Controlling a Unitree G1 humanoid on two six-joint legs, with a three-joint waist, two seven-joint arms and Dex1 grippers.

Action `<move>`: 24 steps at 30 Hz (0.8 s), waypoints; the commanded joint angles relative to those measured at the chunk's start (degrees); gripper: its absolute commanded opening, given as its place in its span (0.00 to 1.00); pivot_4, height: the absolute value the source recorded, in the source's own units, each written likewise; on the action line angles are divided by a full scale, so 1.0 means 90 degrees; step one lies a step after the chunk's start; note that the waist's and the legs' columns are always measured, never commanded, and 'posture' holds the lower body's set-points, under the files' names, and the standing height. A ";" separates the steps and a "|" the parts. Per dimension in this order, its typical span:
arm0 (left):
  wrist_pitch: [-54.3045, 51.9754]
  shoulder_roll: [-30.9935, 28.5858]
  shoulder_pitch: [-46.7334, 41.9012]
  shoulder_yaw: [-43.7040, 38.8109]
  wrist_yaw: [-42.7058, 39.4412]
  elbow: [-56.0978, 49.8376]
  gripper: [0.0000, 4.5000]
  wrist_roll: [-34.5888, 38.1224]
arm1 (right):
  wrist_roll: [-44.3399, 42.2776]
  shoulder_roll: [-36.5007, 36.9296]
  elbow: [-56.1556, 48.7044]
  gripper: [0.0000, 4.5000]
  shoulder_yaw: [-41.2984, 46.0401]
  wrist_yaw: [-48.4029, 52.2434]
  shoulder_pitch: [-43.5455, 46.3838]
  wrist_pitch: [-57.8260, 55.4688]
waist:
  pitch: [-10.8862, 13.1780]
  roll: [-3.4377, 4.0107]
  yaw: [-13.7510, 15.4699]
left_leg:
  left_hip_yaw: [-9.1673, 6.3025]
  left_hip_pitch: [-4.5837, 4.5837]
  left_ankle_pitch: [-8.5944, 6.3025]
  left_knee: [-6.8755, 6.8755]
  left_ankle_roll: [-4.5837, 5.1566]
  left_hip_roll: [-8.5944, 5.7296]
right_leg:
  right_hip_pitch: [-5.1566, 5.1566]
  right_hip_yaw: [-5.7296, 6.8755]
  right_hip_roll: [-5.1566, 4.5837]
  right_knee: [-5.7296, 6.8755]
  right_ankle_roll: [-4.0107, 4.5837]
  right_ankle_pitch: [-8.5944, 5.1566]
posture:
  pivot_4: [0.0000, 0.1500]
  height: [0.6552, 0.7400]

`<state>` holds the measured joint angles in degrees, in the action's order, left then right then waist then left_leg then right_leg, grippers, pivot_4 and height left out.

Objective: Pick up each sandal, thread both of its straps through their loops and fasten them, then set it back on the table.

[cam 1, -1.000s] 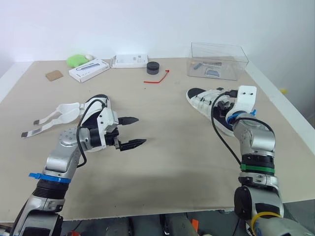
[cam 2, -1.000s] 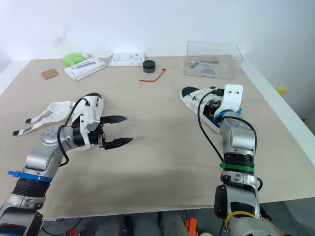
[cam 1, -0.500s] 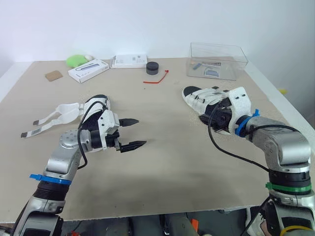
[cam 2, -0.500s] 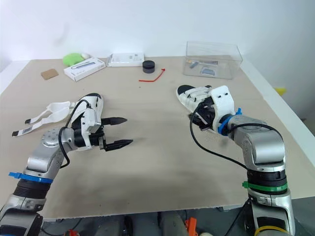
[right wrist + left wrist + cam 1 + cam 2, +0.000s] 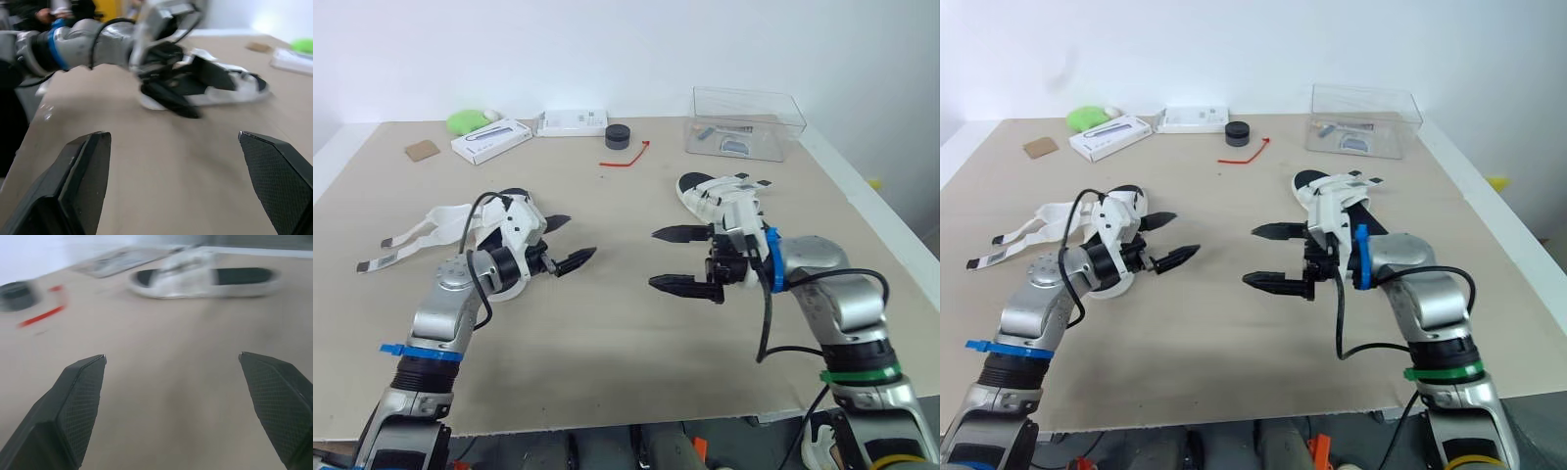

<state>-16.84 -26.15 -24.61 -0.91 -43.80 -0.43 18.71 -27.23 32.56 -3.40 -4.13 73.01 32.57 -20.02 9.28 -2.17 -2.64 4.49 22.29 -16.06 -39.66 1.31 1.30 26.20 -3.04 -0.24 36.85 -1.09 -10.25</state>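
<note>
One white sandal (image 5: 447, 221) lies at the left of the table, its two straps (image 5: 399, 244) loose and spread toward the table's left edge. My left gripper (image 5: 571, 241) hovers just right of it, open and empty, pointing at the table's middle. The other white sandal (image 5: 709, 191) lies at the centre right, straps across its top; it also appears in the left wrist view (image 5: 205, 276). My right gripper (image 5: 655, 259) is open and empty in front of that sandal, pointing left toward the left gripper. The right wrist view holds the left gripper (image 5: 173, 100) and the left sandal (image 5: 230, 85).
A clear plastic box (image 5: 745, 121) stands at the back right. Along the back edge are two white boxes (image 5: 490, 140) (image 5: 571, 121), a black puck (image 5: 618, 135), a red cable (image 5: 626, 157), a green object (image 5: 465, 120) and a cardboard piece (image 5: 421, 150).
My right gripper has swung off the right sandal to the left and now points across the table, open. The left gripper has turned slightly and shifted a little toward the back.
</note>
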 commanded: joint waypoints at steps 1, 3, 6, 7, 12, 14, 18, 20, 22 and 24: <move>-0.0460 0.0044 0.0458 -0.0336 0.0826 -0.1171 1.00 -0.0038 | 0.0119 -0.0138 0.0369 0.99 -0.0117 0.0322 0.0341 0.0588 | 0.0000 0.0000 0.0003 | -0.0003 0.0001 0.0000 0.0002 -0.0001 0.0002 | 0.0002 0.0003 0.0000 0.0003 0.0004 -0.0002 | 1.00 1.00; -0.0791 0.0061 0.0768 -0.0411 0.1224 -0.1738 1.00 -0.0068 | 0.0179 -0.0233 0.0583 0.99 -0.0157 0.0356 0.0453 0.0746 | 0.0000 -0.0001 0.0016 | -0.0003 0.0003 -0.0002 0.0003 -0.0003 0.0001 | 0.0006 0.0004 -0.0006 0.0010 0.0007 -0.0002 | 1.00 1.00; -0.1393 0.0298 0.1095 -0.0629 0.2092 -0.2456 1.00 -0.0082 | 0.0260 -0.0363 0.0868 0.99 -0.0174 0.0297 0.0567 0.0942 | 0.0001 -0.0002 0.0020 | -0.0005 0.0004 -0.0004 0.0003 -0.0006 0.0000 | 0.0006 0.0007 -0.0015 0.0011 0.0007 -0.0002 | 1.00 1.00; -0.1581 0.0392 0.1156 -0.0666 0.2362 -0.2660 1.00 -0.0102 | 0.0309 -0.0392 0.0944 0.99 -0.0189 0.0283 0.0588 0.1017 | 0.0001 -0.0002 0.0023 | -0.0005 0.0004 -0.0003 0.0001 -0.0006 -0.0001 | 0.0005 0.0007 -0.0018 0.0011 0.0007 -0.0001 | 1.00 1.00; -0.2529 0.1021 0.1305 -0.0659 0.3743 -0.3204 1.00 -0.0464 | 0.0495 -0.0534 0.1254 0.99 -0.0266 0.0283 0.0738 0.1285 | 0.0000 -0.0007 0.0031 | -0.0003 -0.0002 -0.0001 -0.0002 -0.0008 -0.0007 | -0.0003 0.0005 -0.0020 0.0011 0.0003 0.0003 | 1.00 1.00; -0.2733 0.1238 0.1196 -0.0704 0.4057 -0.3082 1.00 -0.0523 | 0.0563 -0.0572 0.1404 0.99 -0.0293 0.0322 0.0815 0.1401 | 0.0000 -0.0007 0.0031 | -0.0003 -0.0005 0.0001 -0.0003 -0.0010 -0.0007 | -0.0003 0.0004 -0.0016 0.0012 0.0006 0.0005 | 1.00 1.00; -0.2852 0.1628 0.0868 -0.0822 0.4399 -0.2726 1.00 -0.0461 | 0.0661 -0.0620 0.1643 0.99 -0.0317 0.0393 0.0950 0.1582 | 0.0000 -0.0008 0.0031 | -0.0007 -0.0007 0.0008 -0.0002 -0.0014 -0.0005 | -0.0004 0.0008 -0.0008 0.0014 0.0015 0.0011 | 1.00 1.00; -0.2860 0.1765 0.0666 -0.0848 0.4511 -0.2406 1.00 -0.0473 | 0.0727 -0.0640 0.1733 0.99 -0.0338 0.0407 0.0992 0.1692 | 0.0001 -0.0009 0.0030 | -0.0007 -0.0011 0.0008 -0.0002 -0.0014 -0.0005 | -0.0008 0.0007 -0.0008 0.0014 0.0015 0.0011 | 1.00 1.00; -0.2824 0.1835 0.0461 -0.0808 0.4589 -0.1982 1.00 -0.0557 | 0.0779 -0.0659 0.1792 0.99 -0.0339 0.0393 0.1009 0.1789 | 0.0001 -0.0009 0.0030 | -0.0006 -0.0015 0.0009 -0.0002 -0.0014 -0.0006 | -0.0011 0.0007 -0.0008 0.0014 0.0015 0.0012 | 1.00 1.00; -0.2768 0.1866 0.0318 -0.0810 0.4668 -0.1681 1.00 -0.0624 | 0.0818 -0.0663 0.1811 0.99 -0.0340 0.0396 0.1012 0.1855 | 0.0001 -0.0009 0.0025 | -0.0003 -0.0016 0.0008 -0.0002 -0.0015 -0.0006 | -0.0011 0.0004 -0.0007 0.0013 0.0015 0.0011 | 1.00 1.00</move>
<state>-42.78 -9.53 -20.44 -7.60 -2.62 -16.53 13.78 -19.89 26.62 13.46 -7.37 76.24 40.35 -4.68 9.28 -2.25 -2.41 4.45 22.16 -15.98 -39.67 1.18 1.25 26.11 -3.00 -0.29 36.96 -0.96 -10.15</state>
